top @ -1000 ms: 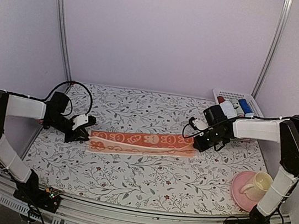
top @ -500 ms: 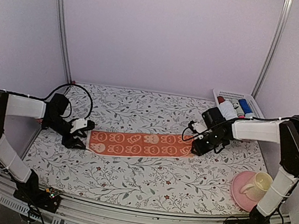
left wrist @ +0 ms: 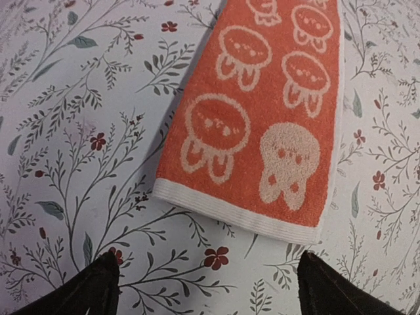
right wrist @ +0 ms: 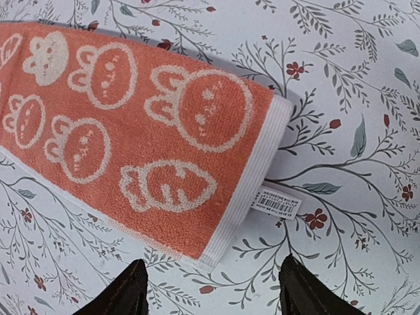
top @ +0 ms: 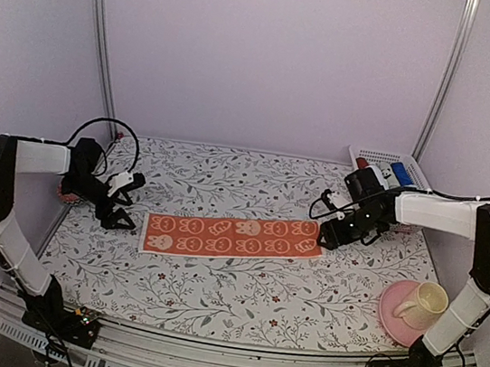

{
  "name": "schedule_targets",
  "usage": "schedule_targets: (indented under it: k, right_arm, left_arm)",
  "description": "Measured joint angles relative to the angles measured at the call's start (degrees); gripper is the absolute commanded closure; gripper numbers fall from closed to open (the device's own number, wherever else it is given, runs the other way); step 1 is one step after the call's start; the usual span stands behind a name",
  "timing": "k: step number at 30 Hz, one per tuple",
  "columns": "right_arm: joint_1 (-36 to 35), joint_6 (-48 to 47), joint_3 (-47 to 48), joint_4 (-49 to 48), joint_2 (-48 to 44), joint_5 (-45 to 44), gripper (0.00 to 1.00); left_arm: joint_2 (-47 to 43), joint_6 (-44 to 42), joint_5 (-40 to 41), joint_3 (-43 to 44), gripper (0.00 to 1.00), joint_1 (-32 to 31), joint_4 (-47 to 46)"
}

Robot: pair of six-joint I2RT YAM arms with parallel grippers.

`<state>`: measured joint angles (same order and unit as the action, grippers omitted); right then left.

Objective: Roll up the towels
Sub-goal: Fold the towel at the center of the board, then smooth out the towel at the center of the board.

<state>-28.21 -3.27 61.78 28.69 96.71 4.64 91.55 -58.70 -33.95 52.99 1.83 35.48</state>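
Observation:
One orange-red towel [top: 232, 239] with white cartoon faces lies flat and spread out as a long strip across the middle of the floral table. My left gripper [top: 123, 202] stands open just off its left end, apart from it. In the left wrist view the towel's white hem [left wrist: 239, 213] lies ahead of the gripper [left wrist: 209, 292], with bare table between the fingers. My right gripper [top: 326, 234] is open just past the towel's right end. In the right wrist view the towel [right wrist: 131, 138] and its barcode tag [right wrist: 275, 201] lie in front of the empty gripper [right wrist: 213, 292].
A white basket [top: 369, 154] holding several small items stands at the back right corner. A pink saucer [top: 389, 314] with a cream cup [top: 422, 302] sits near the right front edge. Metal posts and lilac walls close in the sides and back.
Both grippers have opened and let go of the towel's ends, then drawn back outward. The towel, narrow and bunched a second ago, now lies flat and wider.

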Motion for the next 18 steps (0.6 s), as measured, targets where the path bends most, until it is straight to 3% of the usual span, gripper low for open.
schedule_targets:
  k: [7,18]
  right_arm:
    - [3.5,3.7,4.1,-0.3,1.6,1.9,0.28]
    - [6.3,9.4,12.0,-4.2,14.6,4.9,0.44]
  left_arm:
    - [3.8,11.5,-5.2,2.8,0.20,1.0,-1.2]
    - [7.3,22.4,-7.2,3.0,0.30,1.0,-3.3]
